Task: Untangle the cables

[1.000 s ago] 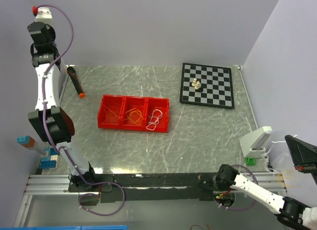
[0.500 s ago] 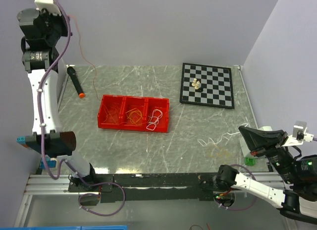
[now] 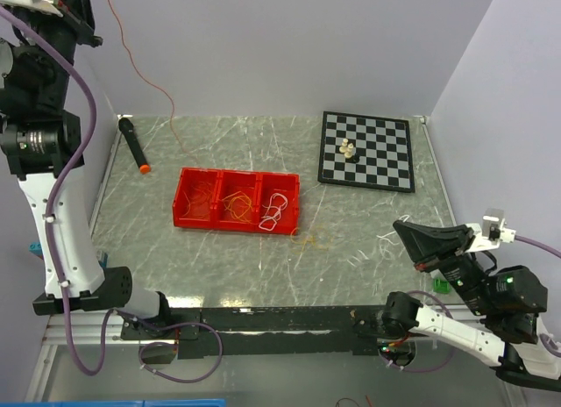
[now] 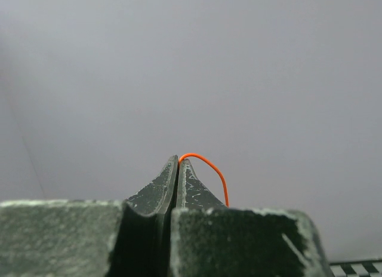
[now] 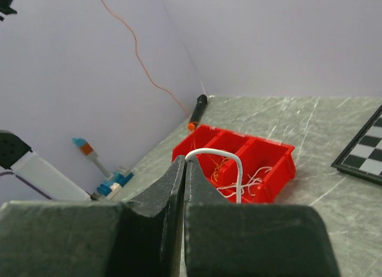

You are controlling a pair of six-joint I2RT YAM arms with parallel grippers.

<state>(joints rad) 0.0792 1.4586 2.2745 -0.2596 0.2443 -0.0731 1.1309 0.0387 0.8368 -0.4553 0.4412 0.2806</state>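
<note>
My left gripper (image 4: pixel 179 160) is shut on a thin orange cable (image 4: pixel 210 168) and is held high at the top left of the top view (image 3: pixel 81 5). The orange cable (image 3: pixel 145 82) hangs from it down towards the table behind the red bin (image 3: pixel 237 173). My right gripper (image 5: pixel 184 159) is shut on a white cable (image 5: pixel 234 163), high over the table's right front (image 3: pixel 405 225). The white cable trails on the table (image 3: pixel 375 246). The bin's three compartments hold reddish (image 3: pixel 200 196), orange-yellow (image 3: pixel 237 205) and white (image 3: pixel 277 210) cable clumps. A faint yellowish cable (image 3: pixel 314 239) lies beside the bin.
A chessboard (image 3: pixel 368 153) with a few pale pieces (image 3: pixel 349 149) lies at the back right. A black marker with an orange tip (image 3: pixel 133 144) lies at the back left. Blue blocks (image 5: pixel 110 182) sit past the table's left edge. Walls close in the back and both sides.
My left arm has risen higher, lifting the orange cable. My right gripper has swung in from off the table's right edge, the white cable with it. A yellowish cable now shows beside the bin.
</note>
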